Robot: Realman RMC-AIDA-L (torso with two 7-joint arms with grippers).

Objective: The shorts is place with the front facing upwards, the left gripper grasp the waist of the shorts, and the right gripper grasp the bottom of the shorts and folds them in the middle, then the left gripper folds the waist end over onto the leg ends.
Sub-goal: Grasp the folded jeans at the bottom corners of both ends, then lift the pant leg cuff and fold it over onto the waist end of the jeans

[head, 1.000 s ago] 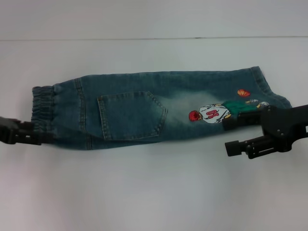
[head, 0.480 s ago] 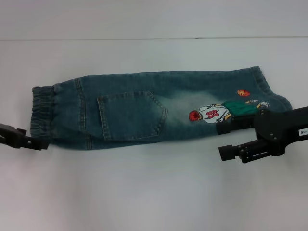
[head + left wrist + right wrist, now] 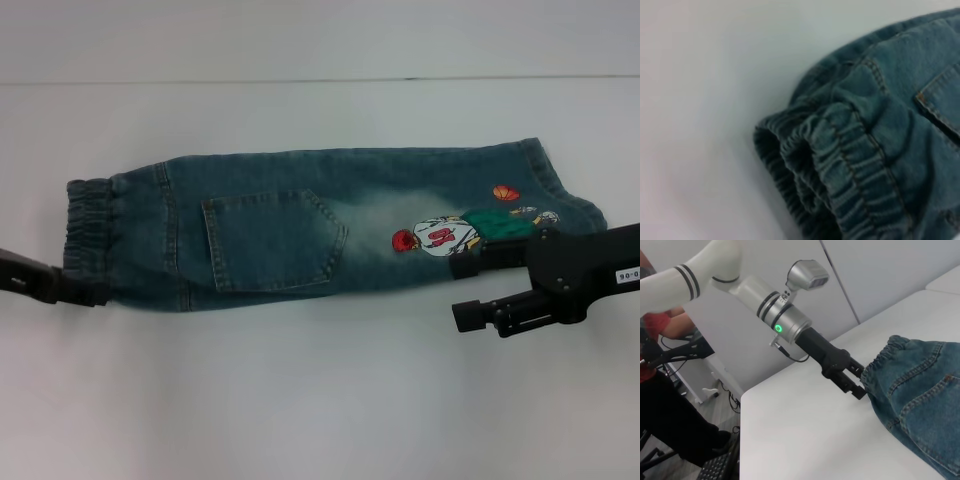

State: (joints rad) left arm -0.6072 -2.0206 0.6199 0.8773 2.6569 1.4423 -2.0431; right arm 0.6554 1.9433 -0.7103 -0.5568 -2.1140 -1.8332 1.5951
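Shorts: blue-green faded denim shorts, flat across white table, ruffled waist leftward, stitched leg ends rightward.
Left gripper: touching waist corner; jaws wide open.
Right gripper: fingers parted wide, upper over cartoon print.

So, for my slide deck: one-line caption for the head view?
Faded blue-green denim shorts lie folded lengthwise, black left pincer at the elastic waistband.
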